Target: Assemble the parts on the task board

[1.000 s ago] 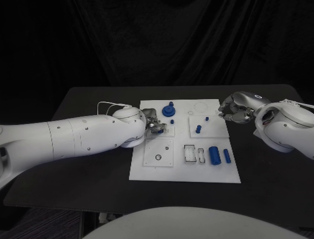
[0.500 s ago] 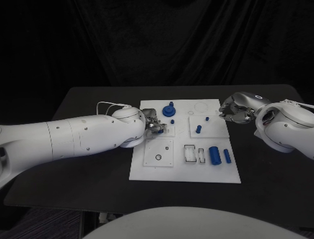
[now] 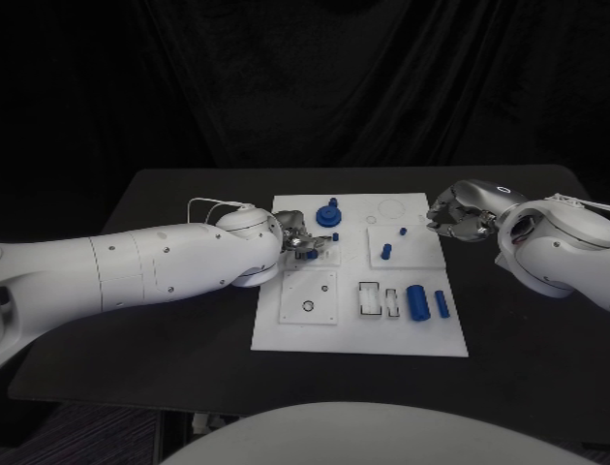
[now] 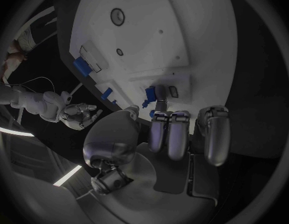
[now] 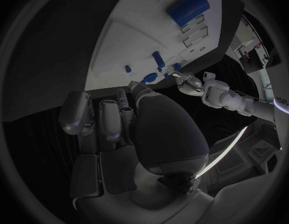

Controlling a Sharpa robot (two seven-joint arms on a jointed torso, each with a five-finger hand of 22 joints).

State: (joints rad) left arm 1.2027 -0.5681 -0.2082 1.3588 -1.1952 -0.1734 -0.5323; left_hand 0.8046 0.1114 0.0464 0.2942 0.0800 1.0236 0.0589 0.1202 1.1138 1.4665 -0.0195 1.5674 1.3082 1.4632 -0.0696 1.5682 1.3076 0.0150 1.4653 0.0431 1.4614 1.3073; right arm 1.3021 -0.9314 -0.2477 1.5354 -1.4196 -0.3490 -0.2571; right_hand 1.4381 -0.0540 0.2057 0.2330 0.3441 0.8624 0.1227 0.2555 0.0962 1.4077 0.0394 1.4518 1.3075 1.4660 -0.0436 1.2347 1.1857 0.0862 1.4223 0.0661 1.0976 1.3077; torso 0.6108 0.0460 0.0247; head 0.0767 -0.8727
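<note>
My left hand [image 3: 297, 242] sits over the left part of the white rectangular task board [image 3: 285, 329], fingertips closed and empty, well above a small blue plastic peg [image 4: 150, 92] on the board's surface. It looks light, stiff and smooth, so I judge a pinch across its sides safest, as it could slip or tilt. My right hand [image 3: 453, 218] hovers at the board's right edge, fingers curled in; it holds nothing. The round blue knobbed part [image 3: 329, 214] stands just beside my fingers and could be knocked; the large blue cylinder [image 3: 417, 301] lies well apart.
</note>
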